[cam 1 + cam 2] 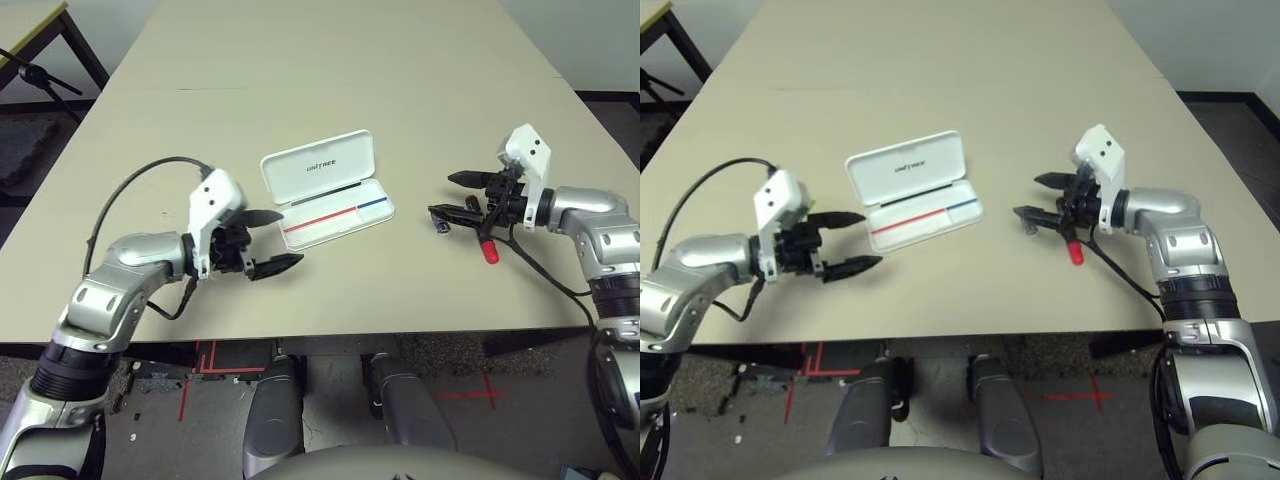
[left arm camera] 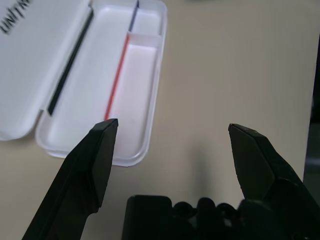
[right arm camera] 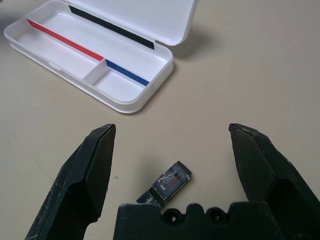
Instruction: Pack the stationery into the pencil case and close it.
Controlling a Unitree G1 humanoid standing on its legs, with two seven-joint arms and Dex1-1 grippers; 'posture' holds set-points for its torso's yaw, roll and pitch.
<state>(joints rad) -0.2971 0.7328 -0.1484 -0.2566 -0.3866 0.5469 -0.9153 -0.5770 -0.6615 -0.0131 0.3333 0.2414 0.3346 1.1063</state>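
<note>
- My right pincer (image 3: 170, 150) gapes, straddling the small dark piece (image 3: 167, 184), for picking.
- My left pincer (image 1: 268, 241) gapes beside the open pencil case (image 1: 325, 190), ready to steady it.

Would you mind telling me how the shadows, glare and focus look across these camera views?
Left eye view: even, soft light, faint shadows beside the open pencil case and under the right gripper. Left wrist view: the left gripper fingers are soft, the case's white tray glares slightly. Right wrist view: the small dark piece is sharp, its shadow faint.
</note>
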